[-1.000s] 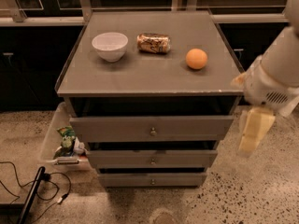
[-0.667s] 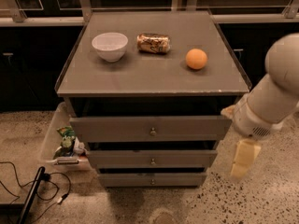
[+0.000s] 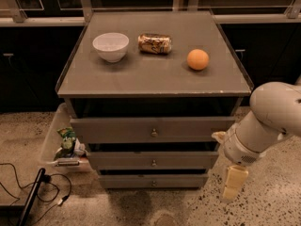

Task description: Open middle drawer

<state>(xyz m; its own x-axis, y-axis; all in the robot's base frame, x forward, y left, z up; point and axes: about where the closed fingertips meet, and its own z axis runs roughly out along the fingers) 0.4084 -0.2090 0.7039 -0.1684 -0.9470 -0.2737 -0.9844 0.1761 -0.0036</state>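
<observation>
The grey cabinet [image 3: 155, 76] has three drawers stacked at its front. The middle drawer [image 3: 117, 160] is the second grey front, with a small round metal knob [image 3: 154, 162]. It looks shut, about flush with the fronts around it. My gripper [image 3: 233, 185] hangs at the end of the white arm [image 3: 268, 121], to the right of the cabinet. It is at about the height of the bottom drawer [image 3: 127, 181] and touches no drawer. The taller top drawer [image 3: 113, 129] is above the middle one.
On the cabinet top stand a white bowl [image 3: 111, 46], a can lying on its side [image 3: 154, 43] and an orange [image 3: 198, 59]. A clear bin [image 3: 49, 142] with rubbish [image 3: 68, 145] sits on the floor at the left. Black cables [image 3: 28, 192] lie at the lower left.
The arm has swung down and leftward, bringing the gripper lower and closer to the cabinet's right side. The drawers have not moved.
</observation>
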